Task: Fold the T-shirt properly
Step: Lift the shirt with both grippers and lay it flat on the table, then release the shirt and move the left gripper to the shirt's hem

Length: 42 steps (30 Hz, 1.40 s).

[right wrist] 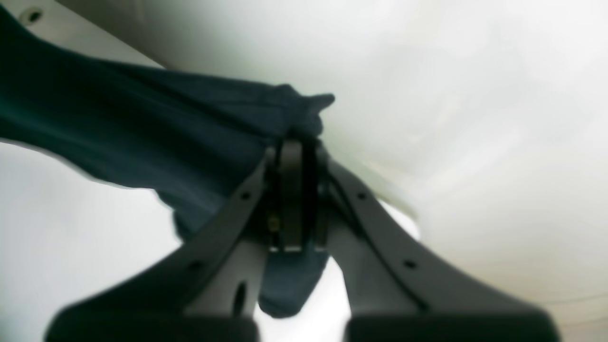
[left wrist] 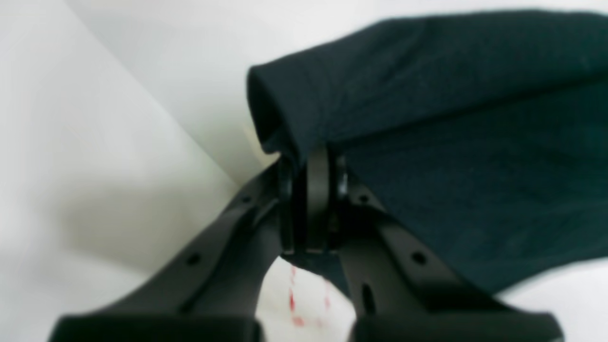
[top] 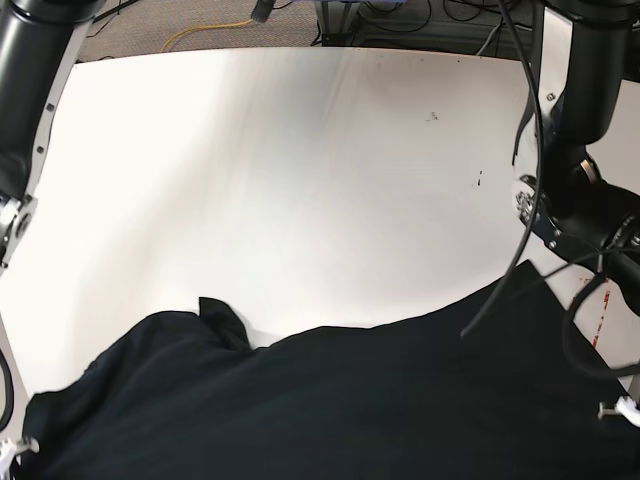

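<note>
Both end effectors pinch the T-shirt: left end effector and right end effector clamp bunched fabric above the tabletop.

2 black arms with dangling black cables.

L gripper is clamped tight on the T-shirt, jaws pressed together. R gripper likewise pinched on cloth. Both arms are held high.

Bright, even light; wrist views blurred (base view sharp).
</note>
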Available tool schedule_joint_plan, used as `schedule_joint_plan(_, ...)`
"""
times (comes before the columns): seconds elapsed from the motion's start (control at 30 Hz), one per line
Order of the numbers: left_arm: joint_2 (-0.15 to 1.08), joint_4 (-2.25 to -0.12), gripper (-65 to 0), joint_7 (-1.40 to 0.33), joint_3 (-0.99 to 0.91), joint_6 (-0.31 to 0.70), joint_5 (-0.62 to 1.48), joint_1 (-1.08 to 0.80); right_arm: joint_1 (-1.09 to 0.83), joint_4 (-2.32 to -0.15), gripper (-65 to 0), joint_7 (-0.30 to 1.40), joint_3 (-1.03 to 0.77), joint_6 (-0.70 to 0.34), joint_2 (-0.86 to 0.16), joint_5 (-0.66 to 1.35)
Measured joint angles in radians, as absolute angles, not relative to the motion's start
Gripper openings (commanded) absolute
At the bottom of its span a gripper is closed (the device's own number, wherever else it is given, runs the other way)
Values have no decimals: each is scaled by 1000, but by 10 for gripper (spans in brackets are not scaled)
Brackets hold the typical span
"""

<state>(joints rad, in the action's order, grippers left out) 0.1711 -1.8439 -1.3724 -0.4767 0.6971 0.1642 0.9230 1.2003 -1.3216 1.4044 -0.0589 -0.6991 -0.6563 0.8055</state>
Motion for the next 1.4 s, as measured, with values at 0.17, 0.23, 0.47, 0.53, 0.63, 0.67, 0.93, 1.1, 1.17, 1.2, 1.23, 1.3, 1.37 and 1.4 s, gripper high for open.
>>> schedule_joint_plan(0.17, 167, -1904, -650, -1390, -478, 698, 158, 754, 973, -1406, -650, 1412, -134, -697, -695, 906)
schedule_joint_plan(0.23, 171, -1923, -650, -1385, -479, 697, 184, 699, 881, -1433, -650, 1417, -192, -698, -699, 923)
schedule_joint_plan(0.47, 170, -1948, -650, -1380, -482, 698, 312, 388, 493, -1521, -650, 1412, -380, -698, -690, 973)
schedule_joint_plan(0.53, 171, -1966, -650, -1384, -484, 697, 311, 315, 413, -1556, -650, 1422, -429, -697, -674, 968)
schedule_joint_plan(0.63, 167, -1975, -650, -1372, -493, 698, 321, 205, 251, -1631, -650, 1423, -514, -697, -633, 967)
schedule_joint_plan(0.67, 164, -1973, -650, -1370, -507, 698, 324, 171, 212, -1651, -650, 1420, -536, -697, -620, 964)
schedule_joint_plan(0.93, 168, -1971, -650, -1369, -582, 697, 324, -27, -41, -1740, -650, 1417, -653, -698, -514, 972)
schedule_joint_plan(1.1, 170, -1974, -650, -1362, -621, 698, 324, -133, -159, -1789, -650, 1409, -680, -697, -458, 971)
schedule_joint_plan(1.17, 170, -1973, -650, -1361, -632, 698, 320, -178, -210, -1794, -650, 1407, -680, -697, -438, 973)
schedule_joint_plan(1.2, 170, -1973, -650, -1362, -638, 698, 319, -194, -230, -1794, -650, 1408, -680, -697, -429, 973)
schedule_joint_plan(1.23, 170, -1972, -650, -1363, -645, 697, 316, -213, -260, -1792, -650, 1411, -679, -697, -417, 973)
schedule_joint_plan(1.3, 170, -1972, -650, -1350, -656, 698, 315, -242, -296, -1791, -650, 1416, -680, -697, -399, 965)
schedule_joint_plan(1.37, 170, -1972, -650, -1302, -657, 698, 313, -273, -318, -1792, -650, 1417, -681, -697, -381, 958)
schedule_joint_plan(1.4, 171, -1972, -650, -1269, -656, 697, 311, -292, -325, -1794, -648, 1414, -681, -697, -376, 958)
